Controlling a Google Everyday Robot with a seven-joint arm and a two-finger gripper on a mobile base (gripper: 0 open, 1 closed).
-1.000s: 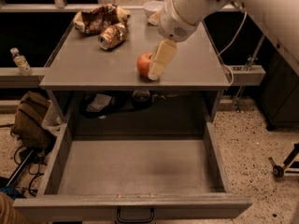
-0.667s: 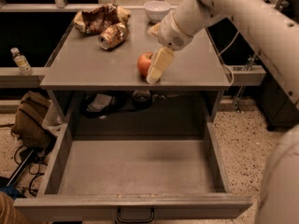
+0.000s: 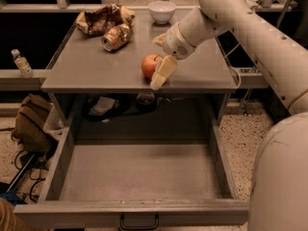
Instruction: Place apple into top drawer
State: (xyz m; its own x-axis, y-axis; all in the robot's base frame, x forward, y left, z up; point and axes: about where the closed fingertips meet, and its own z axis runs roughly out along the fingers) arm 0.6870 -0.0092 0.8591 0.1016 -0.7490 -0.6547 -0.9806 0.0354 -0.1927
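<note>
The red-orange apple [image 3: 149, 65] sits on the grey tabletop [image 3: 96, 66] near its front edge, right of centre. My gripper [image 3: 160, 57] reaches down from the upper right and is open around the apple. One cream finger [image 3: 161, 73] stands at the apple's front right and the other finger [image 3: 159, 38] shows behind it. I cannot tell whether they touch the apple. The top drawer [image 3: 139, 172] is pulled fully out below the table, its flat bottom bare, with the dark handle [image 3: 138, 221] at the front.
A crushed drink can [image 3: 117, 36], a crumpled wrapper [image 3: 103, 18] and a white bowl [image 3: 161, 11] stand at the back of the tabletop. A small bottle [image 3: 22, 63] stands on a ledge at the left. A bag [image 3: 31, 124] lies on the floor at the left.
The arm has swung in from the right and the near finger has come lower beside the apple. The apple and the drawer have not moved.
</note>
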